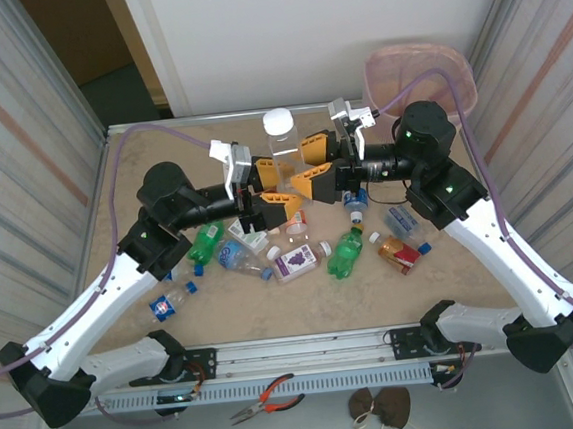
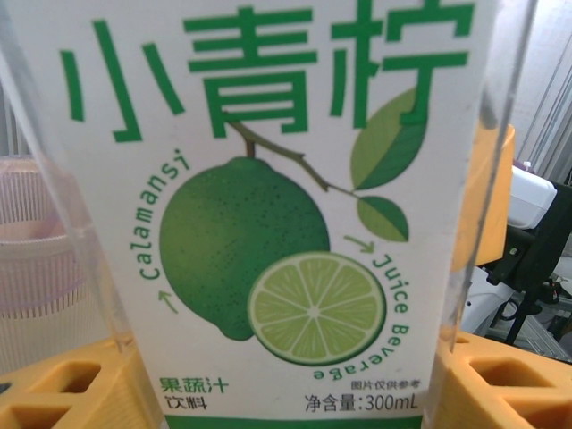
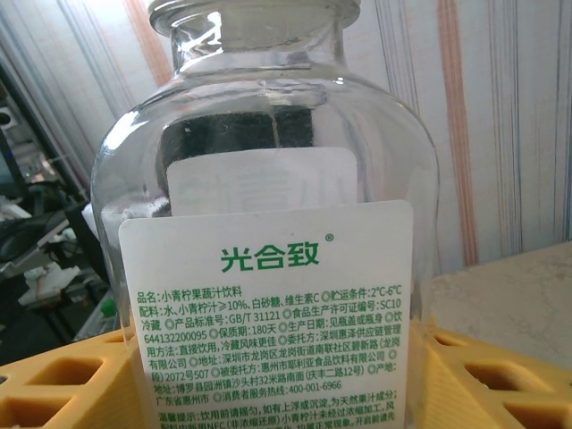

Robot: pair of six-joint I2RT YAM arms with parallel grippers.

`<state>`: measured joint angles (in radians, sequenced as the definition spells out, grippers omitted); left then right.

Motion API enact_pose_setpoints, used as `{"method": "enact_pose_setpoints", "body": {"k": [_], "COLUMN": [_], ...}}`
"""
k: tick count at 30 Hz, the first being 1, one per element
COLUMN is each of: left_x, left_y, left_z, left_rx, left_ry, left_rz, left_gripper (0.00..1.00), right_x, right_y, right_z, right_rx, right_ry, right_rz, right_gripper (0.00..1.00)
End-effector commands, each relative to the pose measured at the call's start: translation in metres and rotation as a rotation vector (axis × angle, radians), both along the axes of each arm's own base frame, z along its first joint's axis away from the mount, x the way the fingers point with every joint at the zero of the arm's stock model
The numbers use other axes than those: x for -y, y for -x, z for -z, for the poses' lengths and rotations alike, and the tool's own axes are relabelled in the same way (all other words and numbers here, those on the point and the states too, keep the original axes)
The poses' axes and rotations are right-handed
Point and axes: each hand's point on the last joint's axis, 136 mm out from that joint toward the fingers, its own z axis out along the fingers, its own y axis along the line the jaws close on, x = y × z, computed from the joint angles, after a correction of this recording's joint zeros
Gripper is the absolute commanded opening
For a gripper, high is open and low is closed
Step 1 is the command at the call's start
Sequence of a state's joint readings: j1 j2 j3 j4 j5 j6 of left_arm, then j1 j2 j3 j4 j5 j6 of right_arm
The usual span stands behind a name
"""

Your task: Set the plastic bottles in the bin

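A clear square bottle (image 1: 283,155) with a white cap stands upright above the middle of the table, held from both sides. My left gripper (image 1: 276,187) is shut on its lower part, and the lime label (image 2: 286,232) sits right between its yellow fingers (image 2: 54,389). My right gripper (image 1: 308,165) grips it from the other side, its yellow fingers (image 3: 487,384) against the back label (image 3: 268,313). Several other plastic bottles lie below on the table, among them a green one (image 1: 206,244), a purple-labelled one (image 1: 299,262) and a red-labelled one (image 1: 398,255). The pink bin (image 1: 420,72) stands at the back right.
More bottles lie around: a green one (image 1: 347,253), a clear one (image 1: 240,256), a blue-labelled one (image 1: 169,301) near the left arm, and another (image 1: 402,222) under the right arm. Pliers (image 1: 268,399) rest on the floor by the front rail. Corrugated walls close in both sides.
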<state>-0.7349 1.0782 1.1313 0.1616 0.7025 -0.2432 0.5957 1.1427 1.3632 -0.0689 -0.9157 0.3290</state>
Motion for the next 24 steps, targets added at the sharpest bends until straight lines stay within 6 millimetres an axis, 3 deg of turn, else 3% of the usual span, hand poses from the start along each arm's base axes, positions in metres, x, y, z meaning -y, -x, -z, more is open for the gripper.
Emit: {"method": "enact_pose_setpoints", "body": {"k": [1, 8, 16, 21, 24], "left_x": [-0.009, -0.021, -0.038, -0.048, -0.053], "left_y": [-0.002, -0.002, -0.002, -0.003, -0.004], "left_z": [-0.014, -0.005, 0.005, 0.009, 0.011], "left_rx": [0.049, 0.040, 0.024, 0.012, 0.004], "left_ry": [0.024, 0.005, -0.018, -0.025, -0.029], "left_rz": [-0.057, -0.121, -0.210, -0.264, -0.290], "left_gripper": [0.66, 0.81, 0.83, 0.84, 0.84], "right_x": [0.006, 0.010, 0.026, 0.061, 0.092], "right_y": [0.015, 0.009, -0.014, -0.057, -0.092], "right_z": [-0.020, -0.015, -0.017, -0.018, -0.013], "right_rx": [0.049, 0.057, 0.058, 0.018, -0.035], "right_ry": [-0.034, -0.001, 0.031, 0.059, 0.081], "right_rz": [-0.010, 0.049, 0.166, 0.354, 0.500], "right_gripper": [0.57, 0.56, 0.56, 0.56, 0.57]}}
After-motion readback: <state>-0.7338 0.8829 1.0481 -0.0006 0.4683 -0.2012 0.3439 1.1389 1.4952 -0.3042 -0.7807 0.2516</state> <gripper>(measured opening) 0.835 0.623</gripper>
